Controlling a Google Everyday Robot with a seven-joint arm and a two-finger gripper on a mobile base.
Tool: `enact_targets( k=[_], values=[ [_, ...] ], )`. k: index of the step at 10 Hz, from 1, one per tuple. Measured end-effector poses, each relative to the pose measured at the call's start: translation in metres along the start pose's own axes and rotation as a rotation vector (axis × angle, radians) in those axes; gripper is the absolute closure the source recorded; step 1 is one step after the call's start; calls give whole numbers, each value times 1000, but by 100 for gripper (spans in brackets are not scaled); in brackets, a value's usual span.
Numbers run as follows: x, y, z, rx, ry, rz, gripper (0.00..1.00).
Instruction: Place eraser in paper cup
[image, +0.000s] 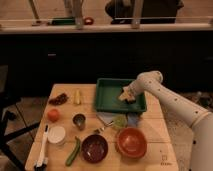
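Note:
My gripper (125, 94) reaches in from the right on the white arm and hangs low over the right half of the green tray (107, 101). A small tan shape (122, 97) lies at the gripper's tip inside the tray. It may be the eraser, but I cannot tell it apart from the gripper or see whether it is held. The white paper cup (56, 134) stands upright near the table's front left, far from the gripper.
On the wooden table: an orange bowl (131, 142), a dark red bowl (94, 147), a green cucumber (73, 150), a metal cup (79, 120), an orange fruit (53, 115), a white brush (42, 149), a small green cup (119, 121) and a blue cloth (134, 119).

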Motion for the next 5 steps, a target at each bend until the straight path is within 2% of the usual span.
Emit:
enact_targets(
  k=[5],
  values=[
    [23,-24,25,-6,55,87,20]
  ],
)
